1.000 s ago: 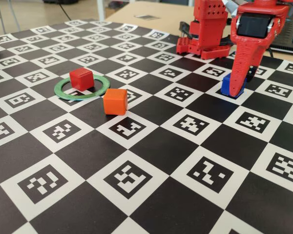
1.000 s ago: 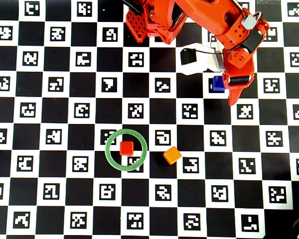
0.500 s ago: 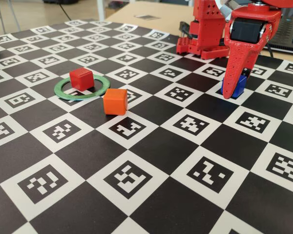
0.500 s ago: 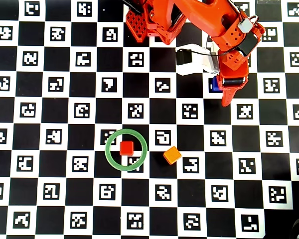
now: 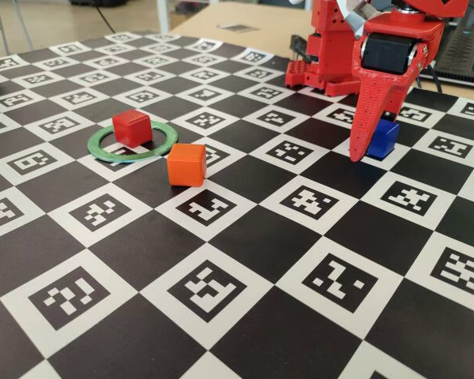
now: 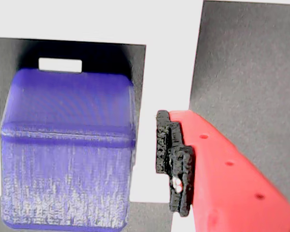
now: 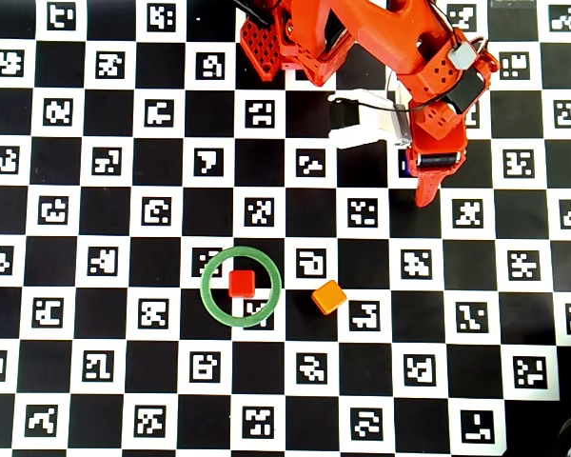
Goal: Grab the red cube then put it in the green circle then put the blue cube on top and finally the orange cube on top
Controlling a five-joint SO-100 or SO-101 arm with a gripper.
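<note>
The checkered mat carries the red arm, whose claw is spread around the blue cube, one padded finger just beside it. The green circle rings the red cube. The orange cube sits just outside the circle.

The counter is covered by a black-and-white checkerboard whose white squares are printed with square markers. Near its middle the green circle is laid flat, and the red cube is seated inside it. The orange cube is set just beside the ring, outside it. The blue cube is rested nearer the far edge, by the arm's base.
</note>
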